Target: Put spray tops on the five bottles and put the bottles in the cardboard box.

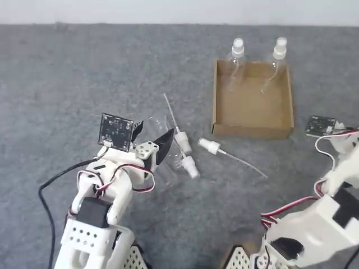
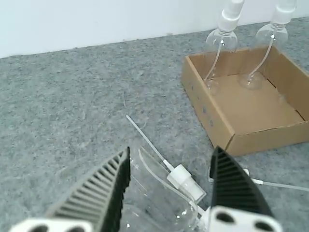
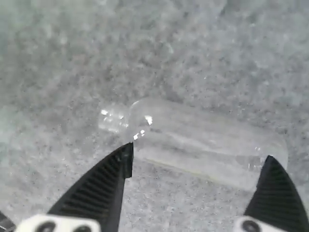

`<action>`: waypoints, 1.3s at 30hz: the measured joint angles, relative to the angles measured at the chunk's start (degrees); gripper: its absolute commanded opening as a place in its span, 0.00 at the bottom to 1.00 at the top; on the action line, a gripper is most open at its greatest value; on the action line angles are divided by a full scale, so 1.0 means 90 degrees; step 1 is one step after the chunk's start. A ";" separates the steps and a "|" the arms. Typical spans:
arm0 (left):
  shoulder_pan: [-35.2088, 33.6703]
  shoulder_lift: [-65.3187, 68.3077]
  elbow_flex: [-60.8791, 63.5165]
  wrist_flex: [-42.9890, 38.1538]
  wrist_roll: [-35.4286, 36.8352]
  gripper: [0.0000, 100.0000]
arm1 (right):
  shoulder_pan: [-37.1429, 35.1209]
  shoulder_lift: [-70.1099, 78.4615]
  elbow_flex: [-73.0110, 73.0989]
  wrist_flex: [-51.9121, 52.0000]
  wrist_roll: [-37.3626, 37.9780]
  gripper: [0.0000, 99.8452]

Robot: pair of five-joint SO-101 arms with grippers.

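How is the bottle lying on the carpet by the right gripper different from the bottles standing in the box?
The boxed bottles stand upright in the cardboard box; the carpet bottle lies on its side, outside the box. The boxed bottles wear white spray tops; the carpet bottle has none. Both are clear.

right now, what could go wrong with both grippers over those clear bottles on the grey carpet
1. The open left gripper straddles clear plastic bottles lying close together; closing may catch two or send one rolling.
2. The loose white spray top with its thin tube lies between them and the brown cardboard box; a dragged bottle might bend it.
3. The open right gripper hangs over a capless clear bottle on its side; it could roll away.
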 measured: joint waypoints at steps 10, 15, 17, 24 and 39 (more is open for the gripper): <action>0.0000 0.0000 0.0000 0.0000 0.0000 0.25 | 0.0000 -0.0342 0.0010 0.0723 0.0762 0.31; 0.0000 0.0000 0.0000 0.0000 0.0000 0.25 | 0.0410 -0.0440 0.0010 0.0781 0.0625 0.12; 0.0000 0.0000 0.0000 0.0000 0.0000 0.25 | 0.0645 -0.0440 0.0010 0.0840 0.0332 0.09; 0.0000 0.0000 0.0000 0.0000 0.0000 0.25 | 0.1573 -0.0440 0.0176 0.0821 0.0742 0.09; 0.0000 0.0000 0.0000 0.0000 0.0000 0.25 | 0.0010 -0.0440 0.1797 -0.0713 -0.1797 0.05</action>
